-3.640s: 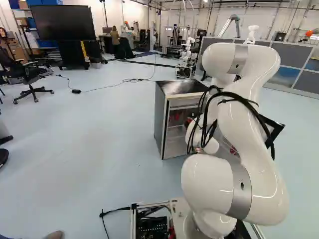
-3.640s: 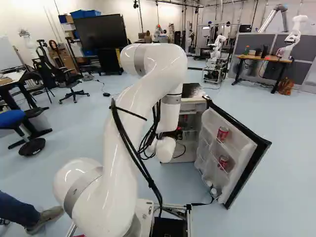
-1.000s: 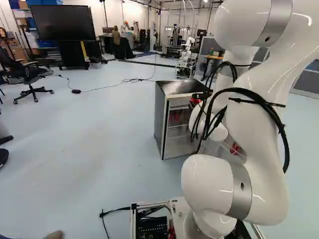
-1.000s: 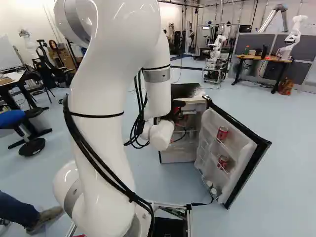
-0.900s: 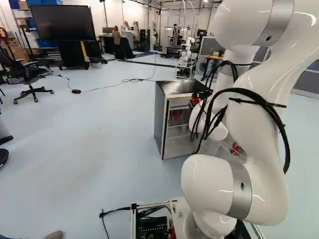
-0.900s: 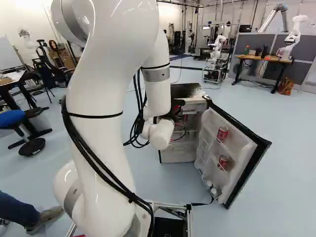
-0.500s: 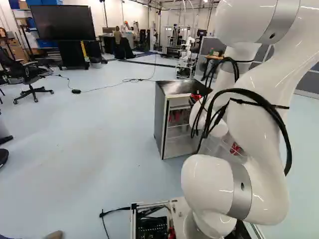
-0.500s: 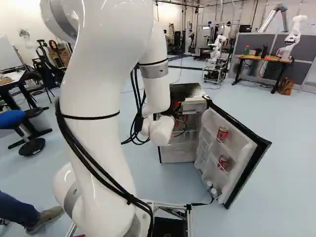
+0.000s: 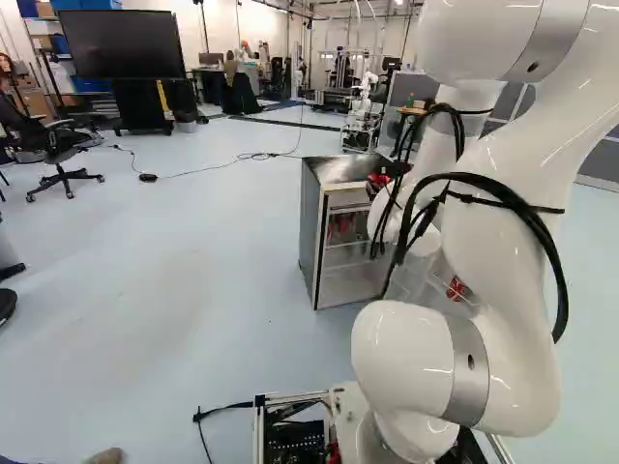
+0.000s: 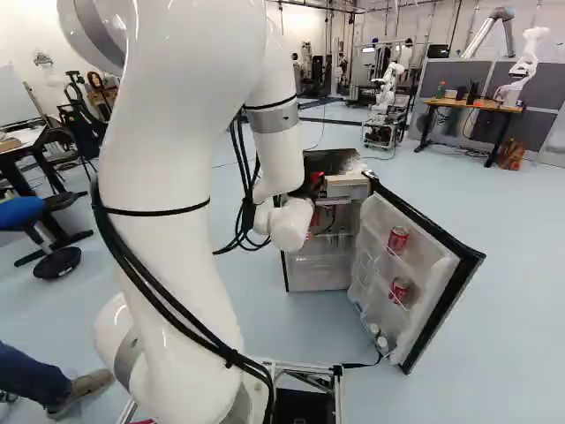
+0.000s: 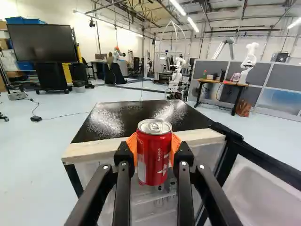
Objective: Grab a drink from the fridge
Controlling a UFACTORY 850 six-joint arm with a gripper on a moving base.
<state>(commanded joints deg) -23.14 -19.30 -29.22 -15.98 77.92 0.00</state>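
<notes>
My gripper, partly hidden behind the wrist in the right base view, is at the height of the fridge's top. In the wrist view the gripper is shut on a red can, held upright with orange pads on both sides. Behind the can are the front edge and dark top of the fridge. The fridge stands ahead, its door swung open. Two red cans, an upper one and a lower one, sit on the door shelves. More red items show inside.
The open door reaches toward the base, to the right of the arm. Another robot stands by a wooden desk farther back. An office chair and a large screen are at the left.
The arm has lifted from the fridge's opening to the level of its top, the red can moving with the gripper. Lately it has drawn slightly back and up. The base has not moved.
</notes>
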